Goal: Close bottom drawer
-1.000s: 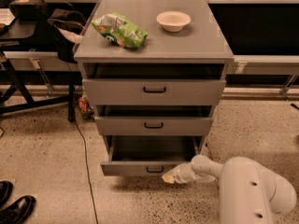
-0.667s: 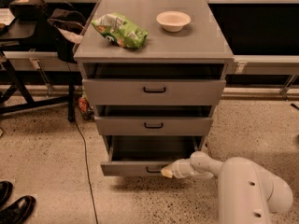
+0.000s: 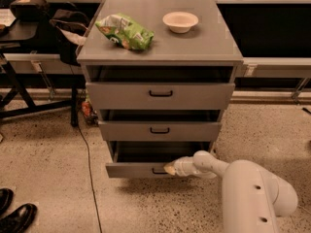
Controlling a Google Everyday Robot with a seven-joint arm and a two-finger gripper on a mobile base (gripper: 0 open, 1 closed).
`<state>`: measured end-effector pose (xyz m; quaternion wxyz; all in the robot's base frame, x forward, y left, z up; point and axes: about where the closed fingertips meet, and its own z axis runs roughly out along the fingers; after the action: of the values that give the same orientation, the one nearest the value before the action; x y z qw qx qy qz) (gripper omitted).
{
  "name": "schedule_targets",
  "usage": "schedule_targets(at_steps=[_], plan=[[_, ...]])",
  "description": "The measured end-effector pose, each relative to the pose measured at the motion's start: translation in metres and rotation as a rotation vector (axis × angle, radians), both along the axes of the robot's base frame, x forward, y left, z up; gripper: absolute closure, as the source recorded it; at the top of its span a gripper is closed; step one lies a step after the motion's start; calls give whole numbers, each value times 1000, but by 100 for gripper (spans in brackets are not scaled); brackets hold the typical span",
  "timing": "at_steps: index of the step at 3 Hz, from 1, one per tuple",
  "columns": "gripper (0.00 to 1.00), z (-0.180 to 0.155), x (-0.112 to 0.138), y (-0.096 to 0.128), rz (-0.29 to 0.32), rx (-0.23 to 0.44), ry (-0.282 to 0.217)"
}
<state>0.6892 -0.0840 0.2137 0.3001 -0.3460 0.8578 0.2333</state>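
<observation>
The grey cabinet (image 3: 160,42) has three drawers. The bottom drawer (image 3: 138,169) is pulled out, with its dark inside showing above its flat grey front and its small dark bar handle (image 3: 158,171) partly hidden. My white arm reaches in from the lower right. My gripper (image 3: 169,169) is against the right part of the bottom drawer's front, just beside the handle. The middle drawer (image 3: 160,130) and the top drawer (image 3: 160,95) stand slightly out too.
A green chip bag (image 3: 125,31) and a white bowl (image 3: 180,21) sit on the cabinet top. A black chair and stand (image 3: 29,57) are at the left, a cable (image 3: 87,164) runs down the floor, and black shoes (image 3: 14,216) lie at the bottom left.
My gripper has moved left along the bottom drawer's front toward the handle. The drawer looks pushed in a little.
</observation>
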Motion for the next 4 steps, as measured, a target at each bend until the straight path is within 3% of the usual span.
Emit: schedule_targets(at_steps=[1,2,4], plan=[[100,13,18,5,-22,-11,-45],[100,13,18,5,-22,-11,-45],[100,3,-14,-9,-60,5,-21]])
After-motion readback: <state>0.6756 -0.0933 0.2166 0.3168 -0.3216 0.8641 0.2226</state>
